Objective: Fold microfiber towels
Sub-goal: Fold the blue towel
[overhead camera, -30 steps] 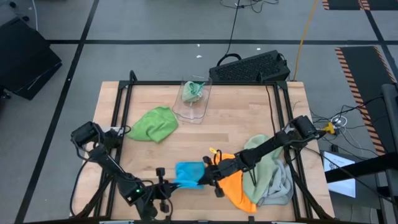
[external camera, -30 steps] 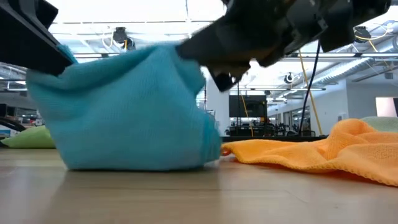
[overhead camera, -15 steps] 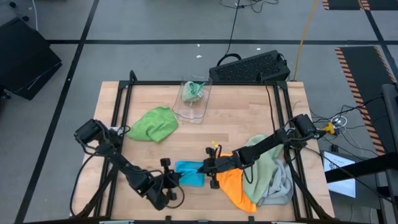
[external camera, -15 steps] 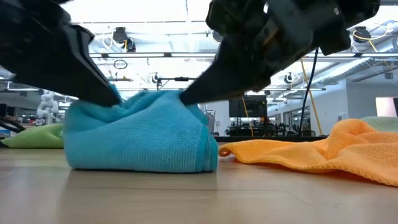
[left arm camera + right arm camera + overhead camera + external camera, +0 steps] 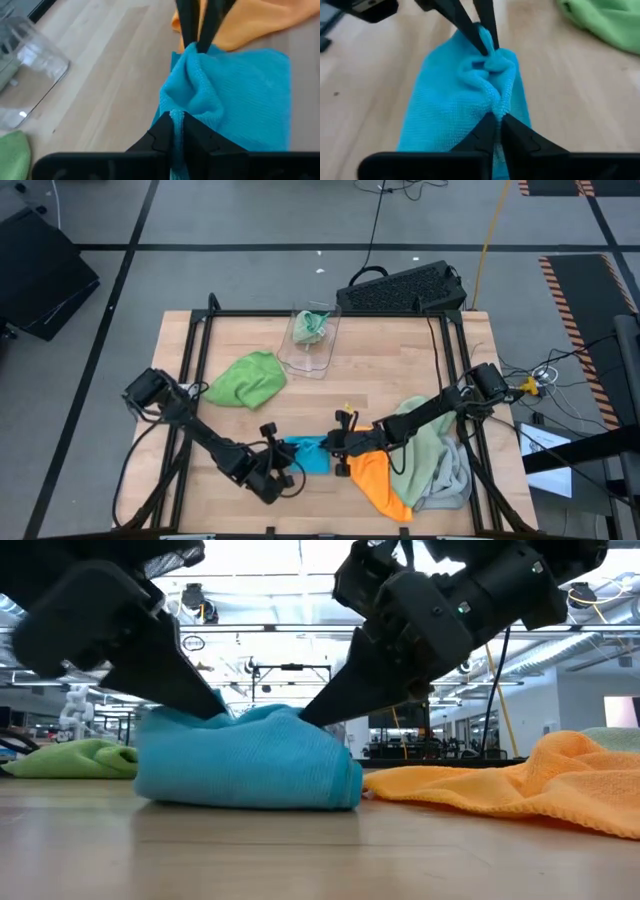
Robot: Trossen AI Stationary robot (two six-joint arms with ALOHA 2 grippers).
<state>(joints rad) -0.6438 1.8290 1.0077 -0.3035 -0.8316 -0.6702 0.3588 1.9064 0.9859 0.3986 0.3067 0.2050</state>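
A blue microfiber towel (image 5: 308,454) lies bunched and low on the wooden table near its front edge, its underside on the wood. My left gripper (image 5: 291,456) comes at it from the table's left and my right gripper (image 5: 323,448) from the right. Both are shut on raised ridges of the blue towel, and their fingertips nearly meet over its top. An orange towel (image 5: 378,480) lies just right of the blue one, partly under my right arm. My left gripper pinches a raised ridge of the blue towel (image 5: 176,116) between its two fingers, on the towel's left part. The fingers (image 5: 205,700) slant down from the table's left. The towel rests on the table below. My right gripper pinches a puckered fold of the blue towel (image 5: 496,107) between its two fingers, on top toward its right side. The fingers (image 5: 330,705) slant down from the table's right. The cloth lies slack on the table.
A bright green towel (image 5: 247,378) lies at the left. A clear plastic bin (image 5: 312,335) holding a sage green cloth stands at the far middle. Pale green and grey towels (image 5: 438,462) are heaped at the right edge. A black case (image 5: 405,288) sits beyond the far edge.
My left gripper has gone toward the table's far edge, carrying the blue towel's left part along. My right gripper has tipped downward. The towel, held up like a tent before, now lies low and narrower on the table.
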